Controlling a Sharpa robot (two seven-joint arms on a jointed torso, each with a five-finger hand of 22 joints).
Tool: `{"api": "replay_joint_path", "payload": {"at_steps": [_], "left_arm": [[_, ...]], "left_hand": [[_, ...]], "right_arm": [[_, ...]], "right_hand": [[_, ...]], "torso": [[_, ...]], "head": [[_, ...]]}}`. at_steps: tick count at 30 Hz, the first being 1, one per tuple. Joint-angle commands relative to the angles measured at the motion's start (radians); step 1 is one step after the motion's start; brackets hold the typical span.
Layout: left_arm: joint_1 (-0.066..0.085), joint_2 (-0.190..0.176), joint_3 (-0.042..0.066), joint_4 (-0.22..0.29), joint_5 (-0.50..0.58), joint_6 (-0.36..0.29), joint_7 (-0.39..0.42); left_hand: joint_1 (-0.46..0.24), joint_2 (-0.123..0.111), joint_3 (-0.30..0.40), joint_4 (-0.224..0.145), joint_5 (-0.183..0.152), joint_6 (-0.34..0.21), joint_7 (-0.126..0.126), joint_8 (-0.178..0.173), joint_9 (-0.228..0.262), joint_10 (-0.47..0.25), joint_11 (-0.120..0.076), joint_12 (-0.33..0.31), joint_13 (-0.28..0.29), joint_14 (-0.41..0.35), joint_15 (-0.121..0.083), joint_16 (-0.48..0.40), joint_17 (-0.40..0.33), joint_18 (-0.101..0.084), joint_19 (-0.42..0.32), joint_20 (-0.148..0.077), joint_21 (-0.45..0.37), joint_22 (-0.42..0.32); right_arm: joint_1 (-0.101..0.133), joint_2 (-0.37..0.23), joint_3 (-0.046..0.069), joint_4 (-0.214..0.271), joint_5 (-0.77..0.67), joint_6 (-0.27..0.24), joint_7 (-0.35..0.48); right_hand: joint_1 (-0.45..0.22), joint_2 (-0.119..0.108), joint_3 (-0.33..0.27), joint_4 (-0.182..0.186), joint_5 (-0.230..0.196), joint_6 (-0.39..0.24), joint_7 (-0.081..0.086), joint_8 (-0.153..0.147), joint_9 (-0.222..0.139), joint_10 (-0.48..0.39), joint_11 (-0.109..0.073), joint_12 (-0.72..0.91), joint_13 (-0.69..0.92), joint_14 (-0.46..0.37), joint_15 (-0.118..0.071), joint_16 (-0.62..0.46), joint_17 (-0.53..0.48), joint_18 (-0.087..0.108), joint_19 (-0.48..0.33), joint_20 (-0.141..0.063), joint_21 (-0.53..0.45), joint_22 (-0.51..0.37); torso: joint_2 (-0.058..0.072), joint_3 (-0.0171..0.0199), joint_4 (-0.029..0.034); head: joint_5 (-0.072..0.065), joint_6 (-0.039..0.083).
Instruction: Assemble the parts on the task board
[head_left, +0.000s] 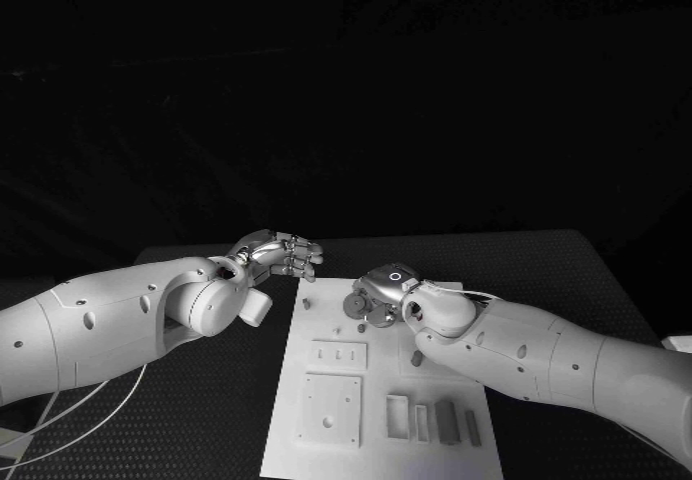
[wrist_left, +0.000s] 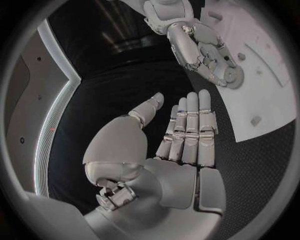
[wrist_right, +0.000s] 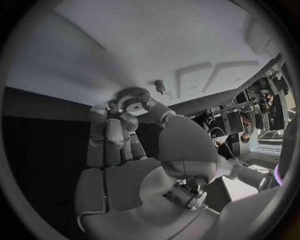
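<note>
Right hand (head_left: 384, 293) is over the far part of the task board (head_left: 329, 428), its fingers closed round a small toothed gear (wrist_right: 132, 96) — the right wrist view shows the round part pinched at the fingertips, just above the white plate. Close beside it a short peg (wrist_right: 160, 86) stands up from the board. Judging by that, the step in hand is seating the gear on a post or in its place on the board. To do it well, the gear should be kept level, its bore lined up over the seat before lowering, and the pinch loosened only once the part sits flat — a tilted gear would likely bind.

Left hand (head_left: 278, 254) hovers off the board's far left corner over the black table (head_left: 202, 415); in its wrist view the fingers are straight and side by side, the thumb apart, holding nothing. Nearer the robot, the board carries rectangular recesses and a few parts (head_left: 447, 422) lying flat along its near edge.
</note>
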Motion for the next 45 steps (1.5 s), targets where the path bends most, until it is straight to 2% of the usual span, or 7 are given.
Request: {"api": "replay_joint_path", "payload": {"at_steps": [1, 12, 23, 27, 36, 40, 45], "left_arm": [[0.002, 0.000, 0.001, 0.001, 0.001, 0.011, 0.005], [0.002, 0.001, 0.001, 0.000, 0.001, 0.011, 0.005], [0.002, -0.003, 0.001, 0.002, 0.001, 0.011, 0.005], [0.002, -0.005, 0.001, 0.003, 0.001, 0.009, 0.004], [0.002, -0.008, 0.001, 0.004, 0.001, 0.008, 0.004], [0.002, -0.010, 0.001, 0.001, 0.001, 0.006, 0.006], [0.002, -0.013, 0.001, -0.004, 0.001, 0.007, 0.009]], "left_hand": [[-0.007, 0.000, 0.003, 0.005, 0.004, -0.002, 0.002, -0.005, 0.001, 0.001, 0.008, -0.006, 0.001, 0.005, 0.000, -0.004, 0.001, 0.018, -0.005, -0.003, -0.007, 0.001], [-0.012, 0.002, 0.002, 0.010, 0.004, -0.002, 0.003, -0.006, 0.002, 0.001, 0.009, -0.008, 0.001, 0.005, 0.000, -0.008, 0.005, 0.018, -0.005, -0.002, -0.008, 0.002], [-0.017, 0.002, 0.002, 0.015, 0.004, -0.003, 0.003, -0.007, 0.002, 0.001, 0.009, -0.010, 0.002, 0.006, 0.000, -0.011, 0.008, 0.018, -0.005, -0.002, -0.009, 0.003], [-0.018, 0.002, 0.002, 0.016, 0.004, -0.004, 0.003, -0.007, 0.002, 0.001, 0.009, -0.011, 0.002, 0.006, 0.000, -0.012, 0.009, 0.018, -0.005, -0.002, -0.009, 0.003], [-0.018, 0.002, 0.002, 0.016, 0.004, -0.004, 0.003, -0.008, 0.002, 0.000, 0.010, -0.012, 0.002, 0.006, 0.000, -0.013, 0.011, 0.018, -0.005, -0.002, -0.010, 0.004], [-0.018, 0.001, 0.003, 0.016, 0.004, -0.004, 0.003, -0.008, 0.002, -0.001, 0.010, -0.013, 0.002, 0.006, 0.000, -0.014, 0.011, 0.018, -0.005, -0.003, -0.010, 0.004], [-0.016, 0.000, 0.003, 0.015, 0.004, -0.004, 0.003, -0.008, 0.003, 0.000, 0.010, -0.013, 0.002, 0.007, 0.000, -0.015, 0.012, 0.018, -0.005, -0.003, -0.011, 0.004]], "right_arm": [[-0.001, -0.004, -0.001, 0.000, 0.025, 0.031, 0.017], [-0.001, -0.004, -0.001, -0.008, 0.068, 0.084, 0.024], [0.001, -0.035, 0.000, 0.002, 0.153, 0.092, 0.043], [0.007, -0.048, 0.001, 0.010, 0.186, 0.095, 0.047], [0.019, -0.096, 0.012, 0.066, 0.209, 0.004, 0.077], [0.031, -0.137, 0.025, 0.106, 0.238, -0.043, 0.102], [0.053, -0.200, 0.039, 0.161, 0.286, -0.048, 0.131]], "right_hand": [[0.001, -0.008, 0.001, 0.004, 0.003, -0.005, 0.001, -0.003, -0.001, 0.002, 0.007, -0.002, -0.001, -0.001, 0.007, -0.003, -0.002, 0.031, 0.004, -0.001, -0.003, 0.007], [-0.004, 0.001, 0.007, 0.014, 0.003, 0.009, -0.004, 0.009, 0.004, -0.003, 0.004, 0.003, -0.002, -0.005, 0.005, 0.000, -0.003, 0.031, 0.001, 0.000, -0.004, 0.009], [-0.024, 0.067, 0.009, 0.033, 0.003, 0.006, -0.011, 0.014, 0.005, -0.009, -0.004, 0.007, -0.006, -0.010, -0.003, 0.004, -0.003, 0.031, -0.005, 0.002, -0.003, 0.014], [-0.027, 0.064, 0.006, 0.031, 0.003, 0.007, -0.011, 0.015, 0.005, -0.009, -0.003, 0.009, -0.006, -0.010, -0.002, 0.005, -0.002, 0.031, -0.005, 0.002, -0.003, 0.015], [-0.028, 0.054, 0.003, 0.026, 0.003, 0.018, -0.006, 0.023, 0.008, -0.006, 0.001, 0.014, -0.006, 0.001, 0.001, 0.010, 0.012, 0.031, -0.002, -0.001, 0.001, 0.016], [-0.021, 0.048, 0.006, 0.017, 0.003, 0.041, -0.003, 0.037, 0.012, -0.001, 0.004, 0.020, -0.008, 0.010, 0.004, 0.014, 0.017, 0.031, 0.004, -0.005, 0.004, 0.016], [-0.017, 0.043, 0.007, 0.011, 0.003, 0.056, -0.002, 0.045, 0.013, 0.001, 0.005, 0.022, -0.011, 0.012, 0.005, 0.014, 0.016, 0.031, 0.006, -0.006, 0.004, 0.016]], "torso": [[0.000, -0.0002, 0.0010], [0.000, -0.0008, 0.0004], [-0.001, -0.0010, -0.0001], [0.000, -0.0006, -0.0016], [-0.001, 0.0007, -0.0026], [-0.001, 0.0005, -0.0022], [-0.003, 0.0015, -0.0052]], "head": [[-0.001, -0.001], [-0.001, -0.003], [-0.001, -0.003], [0.000, -0.003], [-0.002, 0.001], [-0.006, 0.005], [-0.010, 0.011]]}}
